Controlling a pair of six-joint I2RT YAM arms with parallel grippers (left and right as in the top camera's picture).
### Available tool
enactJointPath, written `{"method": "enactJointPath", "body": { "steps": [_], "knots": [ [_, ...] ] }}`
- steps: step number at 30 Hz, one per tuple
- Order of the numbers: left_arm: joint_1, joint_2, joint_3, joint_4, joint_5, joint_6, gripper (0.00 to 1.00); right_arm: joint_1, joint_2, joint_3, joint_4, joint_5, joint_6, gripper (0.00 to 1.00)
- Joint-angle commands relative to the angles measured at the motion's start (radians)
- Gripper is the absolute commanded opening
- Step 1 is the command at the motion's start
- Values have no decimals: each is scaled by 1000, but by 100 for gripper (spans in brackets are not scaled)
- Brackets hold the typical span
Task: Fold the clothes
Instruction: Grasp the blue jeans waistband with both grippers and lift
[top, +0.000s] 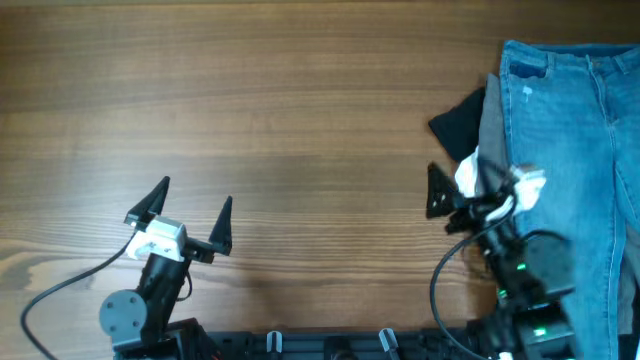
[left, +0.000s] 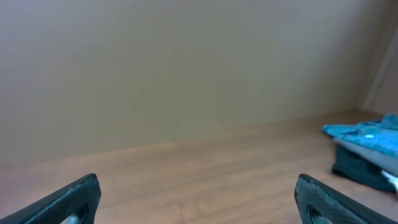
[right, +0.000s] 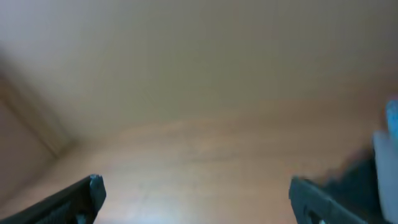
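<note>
Light-blue denim jeans (top: 570, 150) lie flat at the table's right edge, waistband at the far end, on top of a grey garment (top: 490, 115) and a black piece (top: 458, 122) that stick out on their left. My right gripper (top: 456, 186) is open and empty, just left of the pile's near part. My left gripper (top: 196, 196) is open and empty over bare wood at the front left, far from the clothes. The left wrist view shows the jeans (left: 367, 134) and the black piece (left: 357, 169) at far right. The right wrist view is blurred, with dark cloth (right: 357, 174) at its right edge.
The wooden table (top: 300, 110) spreads left of the pile. A black cable (top: 60, 290) runs from the left arm at the front left. The arm bases stand along the front edge (top: 330, 345). A plain wall (left: 186, 62) stands behind the table.
</note>
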Motion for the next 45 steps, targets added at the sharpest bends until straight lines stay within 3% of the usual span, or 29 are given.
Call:
{"method": "enactJointPath", "body": {
  "steps": [1, 4, 6, 8, 11, 13, 15, 17, 20, 22, 25, 26, 27, 28, 29, 33, 34, 38, 41, 45],
  "knots": [
    [-5, 152, 238, -108, 7, -121, 100, 1, 201, 333, -197, -121, -146, 100],
    [-5, 377, 483, -296, 8, -152, 100, 1, 441, 618, -499, -171, -142, 100],
    [-5, 624, 751, -523, 8, -151, 100, 0, 660, 817, -750, -167, -145, 100],
    [-5, 808, 945, -710, 8, -150, 100, -1, 805, 922, -865, -100, -145, 100],
    [-5, 1061, 1159, -903, 7, -114, 100, -74, 977, 961, -818, 26, -140, 100],
    [-5, 1139, 1184, -921, 8, -75, 100, -172, 1062, 961, -758, 48, -84, 99],
    [-5, 1185, 1184, -924, 13, -76, 100, -325, 1158, 961, -681, 82, 8, 93],
    [-5, 1194, 1184, -935, 32, -76, 100, -433, 1260, 960, -594, 96, -13, 88],
    [-5, 1194, 1184, -935, 34, -76, 100, -479, 1385, 960, -507, 96, -111, 83],
    [-5, 1194, 1184, -936, 34, -76, 100, -488, 1503, 960, -467, 93, -169, 70],
    [-5, 1194, 1184, -936, 34, -76, 100, -474, 1598, 959, -473, 92, -172, 67],
    [-5, 1194, 1184, -936, 34, -76, 100, -473, 1616, 958, -473, 92, -172, 58],
    [-5, 1194, 1184, -935, 34, -76, 100, -473, 1623, 958, -473, 92, -171, 43],
    [-5, 1194, 1184, -936, 34, -76, 100, -473, 1615, 959, -476, 95, -172, 20],
    [-5, 1194, 1184, -935, 34, -76, 100, -473, 1577, 961, -479, 108, -172, 9],
    [-5, 1193, 1184, -935, 34, -76, 100, -473, 1363, 1015, -460, 118, -223, 9],
    [-3, 1188, 1187, -935, 34, -76, 100, -472, 1282, 1052, -461, 102, -224, 4],
    [35, 1153, 1301, -917, 35, -125, 100, -417, 1052, 1099, -454, -175, -222, 4],
    [67, 1113, 1437, -917, 34, -124, 100, -206, 941, 1099, -485, -315, -214, 4],
    [103, 1043, 1535, -915, 1, -124, 100, 310, 995, 1094, -567, -314, -198, 5]
  ]
}}
